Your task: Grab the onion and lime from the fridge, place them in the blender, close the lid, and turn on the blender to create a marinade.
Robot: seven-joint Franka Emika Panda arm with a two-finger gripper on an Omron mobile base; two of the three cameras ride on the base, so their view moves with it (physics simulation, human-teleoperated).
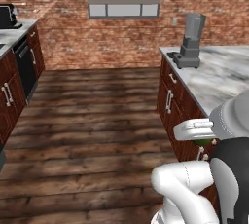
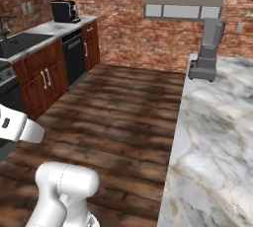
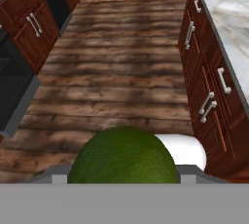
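Lime (image 3: 123,156) is pinched btwn the fingers (image 3: 121,172), held over the wood floor (image 3: 112,72) w/ the marble bench (image 1: 219,74) just beside it. Blender (image 1: 189,43) sits on the bench's far corner, well apart from the lime.

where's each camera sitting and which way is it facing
Left base view: behind the arm to its left, facing forward over the floor to the blender on the marble counter; white arm lower right, lime showing under it.
Right base view: behind to its right, same blender and counter; arm lower left.
Hand view: on the hand, looking along the gripper, shut on the lime, over floor and cupboards.
Both base views share blender, counter, brick wall.
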